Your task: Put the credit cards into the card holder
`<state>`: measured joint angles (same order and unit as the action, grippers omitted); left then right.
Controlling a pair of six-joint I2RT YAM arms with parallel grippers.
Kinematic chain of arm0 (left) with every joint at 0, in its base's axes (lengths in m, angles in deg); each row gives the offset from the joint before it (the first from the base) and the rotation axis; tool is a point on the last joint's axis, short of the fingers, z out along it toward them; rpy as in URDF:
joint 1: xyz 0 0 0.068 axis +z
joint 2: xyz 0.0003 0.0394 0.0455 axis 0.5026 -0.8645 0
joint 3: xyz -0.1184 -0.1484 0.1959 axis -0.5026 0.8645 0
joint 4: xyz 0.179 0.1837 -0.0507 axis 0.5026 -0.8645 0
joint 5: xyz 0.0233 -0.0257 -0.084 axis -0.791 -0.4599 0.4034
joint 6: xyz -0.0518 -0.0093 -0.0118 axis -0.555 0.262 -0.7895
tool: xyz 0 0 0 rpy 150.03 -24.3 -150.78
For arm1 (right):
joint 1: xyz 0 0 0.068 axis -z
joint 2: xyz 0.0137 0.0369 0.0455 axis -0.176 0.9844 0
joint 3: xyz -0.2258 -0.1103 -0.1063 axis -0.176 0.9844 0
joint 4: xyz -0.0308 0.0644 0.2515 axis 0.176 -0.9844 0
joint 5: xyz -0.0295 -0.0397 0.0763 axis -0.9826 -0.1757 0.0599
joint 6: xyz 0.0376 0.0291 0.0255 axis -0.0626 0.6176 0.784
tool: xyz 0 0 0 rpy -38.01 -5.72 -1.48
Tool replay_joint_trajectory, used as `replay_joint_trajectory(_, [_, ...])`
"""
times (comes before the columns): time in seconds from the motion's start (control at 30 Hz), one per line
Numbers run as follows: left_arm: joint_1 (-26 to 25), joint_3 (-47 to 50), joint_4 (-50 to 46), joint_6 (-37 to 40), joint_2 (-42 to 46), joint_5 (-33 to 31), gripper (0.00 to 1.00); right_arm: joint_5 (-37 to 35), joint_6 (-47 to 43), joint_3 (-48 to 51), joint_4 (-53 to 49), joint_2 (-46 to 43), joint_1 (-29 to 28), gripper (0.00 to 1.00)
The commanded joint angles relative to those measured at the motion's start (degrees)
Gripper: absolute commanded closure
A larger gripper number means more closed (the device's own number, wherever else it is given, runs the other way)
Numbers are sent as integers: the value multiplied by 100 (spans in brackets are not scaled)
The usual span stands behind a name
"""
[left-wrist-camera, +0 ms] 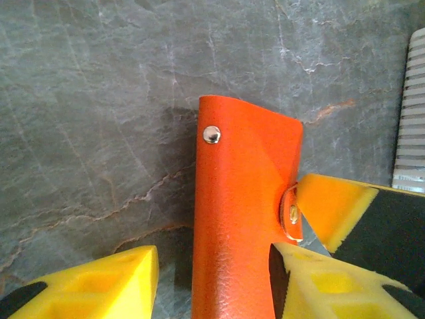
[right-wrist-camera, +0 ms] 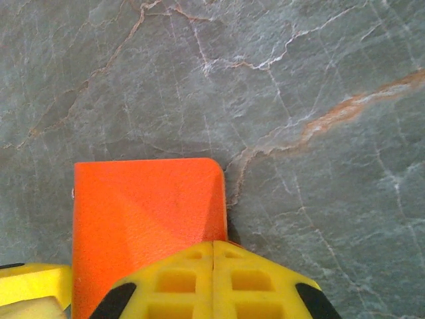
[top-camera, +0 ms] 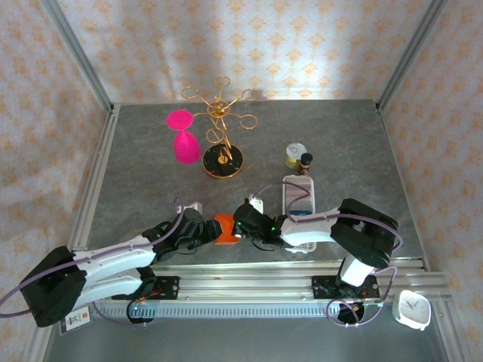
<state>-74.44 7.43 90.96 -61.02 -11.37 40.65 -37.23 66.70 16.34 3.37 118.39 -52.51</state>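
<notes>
The card holder (top-camera: 224, 228), a small orange-red wallet, lies folded shut on the grey table between my two grippers. Seen from the left wrist, the card holder (left-wrist-camera: 242, 199) stands between my left gripper's (left-wrist-camera: 214, 251) yellow fingers. That gripper is open, with a clear gap on the left side and the right finger close against the wallet. My right gripper (right-wrist-camera: 212, 244) is shut, its fingers pressed together at the card holder's (right-wrist-camera: 146, 206) right edge. Its tip (left-wrist-camera: 319, 203) meets the wallet's snap tab (left-wrist-camera: 291, 214). The credit cards are hidden.
A long white slotted tray (top-camera: 298, 204) lies just right of the grippers, its edge (left-wrist-camera: 412, 119) also in the left wrist view. Further back stand a gold stemware rack (top-camera: 221, 132), a pink glass (top-camera: 183, 136) and two small jars (top-camera: 299, 158). A white clock (top-camera: 413, 308) sits off the table's front right.
</notes>
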Motion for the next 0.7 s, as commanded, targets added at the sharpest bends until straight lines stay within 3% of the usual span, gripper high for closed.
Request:
replay_joint_trajectory(0.0, [-84,38,435,-136,-117,-8,53,-181,64,201,-519,29,-39,100])
replay_joint_trajectory(0.2, [-122,341,1339,-369,-304,253,57,-175,79,224,-455,18,-39,100])
replay_joint_trajectory(0.4, [-117,273,1355,-348,-458,284,62,-176,90,245,-415,-16,-45,100])
replay_joint_trajectory(0.67, [-118,239,1580,-300,-223,367,93,-128,64,559,85,-551,-45,93])
